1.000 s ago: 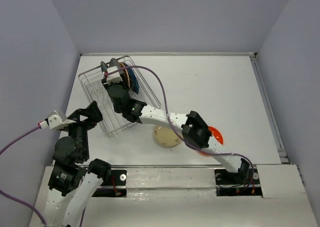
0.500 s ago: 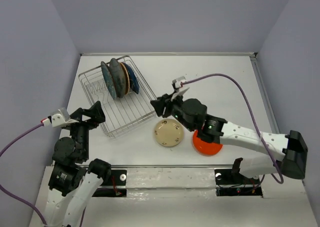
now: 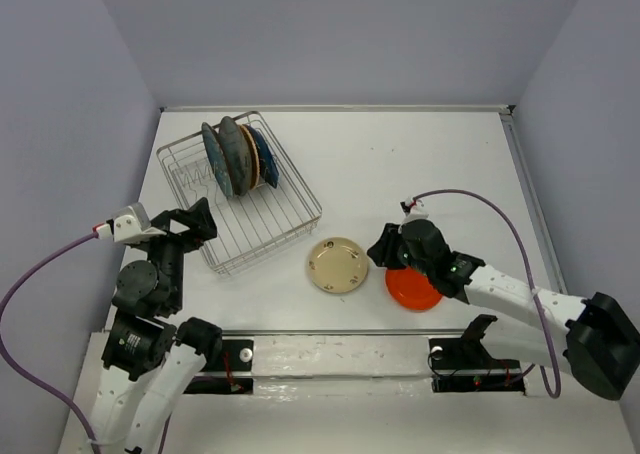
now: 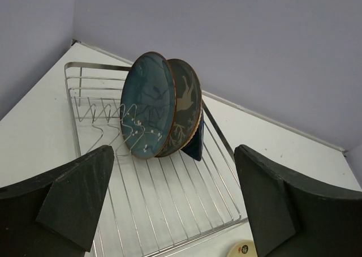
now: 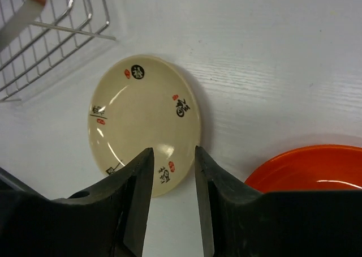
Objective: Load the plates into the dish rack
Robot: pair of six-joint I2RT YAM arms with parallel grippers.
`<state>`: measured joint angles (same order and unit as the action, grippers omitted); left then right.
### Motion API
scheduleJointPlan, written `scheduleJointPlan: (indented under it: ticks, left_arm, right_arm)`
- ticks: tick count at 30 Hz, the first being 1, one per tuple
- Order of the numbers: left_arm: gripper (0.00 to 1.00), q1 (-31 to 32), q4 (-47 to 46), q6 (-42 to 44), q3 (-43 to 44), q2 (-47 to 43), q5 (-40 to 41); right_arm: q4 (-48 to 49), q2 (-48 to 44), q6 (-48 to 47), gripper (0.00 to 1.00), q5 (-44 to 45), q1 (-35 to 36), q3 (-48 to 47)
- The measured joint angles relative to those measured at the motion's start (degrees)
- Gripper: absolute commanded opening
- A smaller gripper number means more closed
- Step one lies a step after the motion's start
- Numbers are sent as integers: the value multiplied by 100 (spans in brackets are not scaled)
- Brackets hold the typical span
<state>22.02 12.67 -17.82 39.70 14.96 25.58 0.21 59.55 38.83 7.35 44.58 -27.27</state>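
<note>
The dish rack (image 3: 262, 226) stands at the back left with the teal plate (image 3: 213, 160), the grey patterned plate (image 3: 234, 152), the tan wooden plate (image 3: 251, 158) and the navy plate (image 3: 267, 155) upright in it. The cream plate (image 3: 337, 265) and the orange-red plate (image 3: 413, 287) lie flat on the table. My right gripper (image 3: 379, 248) hovers over the cream plate's (image 5: 144, 121) near edge, slightly open (image 5: 173, 172) and empty; the orange-red plate (image 5: 311, 169) is to its right. My left gripper (image 3: 196, 224) is open wide (image 4: 175, 211) and empty, facing the rack (image 4: 169, 195) and its plates (image 4: 148, 112).
The white table (image 3: 420, 164) is walled by lilac panels at the back and both sides. The rack's near corner (image 5: 56, 36) shows top left in the right wrist view. A purple cable (image 3: 470, 199) loops above the right arm.
My right arm has pulled back out of the rack and swung right, and its gripper is now low over the cream plate. The left gripper has shifted slightly right.
</note>
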Motion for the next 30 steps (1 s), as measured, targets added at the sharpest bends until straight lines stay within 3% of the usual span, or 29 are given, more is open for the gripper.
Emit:
scheduleJointPlan:
  ticks: [7, 12, 13, 17, 21, 25, 30]
  left_arm:
    - [99, -28, -4, 0, 0, 2, -98]
    - [99, -39, -4, 0, 0, -4, -166]
    - [99, -39, -4, 0, 0, -11, -175]
    - [99, -39, -11, 0, -4, -87, -221]
    - [99, -39, -37, 2, -33, -162, -271]
    - [99, -39, -44, 0, -39, -192, -306]
    - [99, -39, -52, 0, -48, -306, -313]
  right_arm:
    - [79, 1150, -31, 41, -619, -297, -83]
    - [328, 1703, -70, 32, -970, -417, -160]
    - [391, 1812, -70, 26, -1036, -431, -168]
    - [660, 2118, -42, 15, -1237, -479, -227]
    - [798, 2135, 0, 7, -1298, -535, -227]
    - [758, 2002, 50, 7, -1344, -562, -229]
    - [-59, 949, -118, 7, -1294, -562, -321]
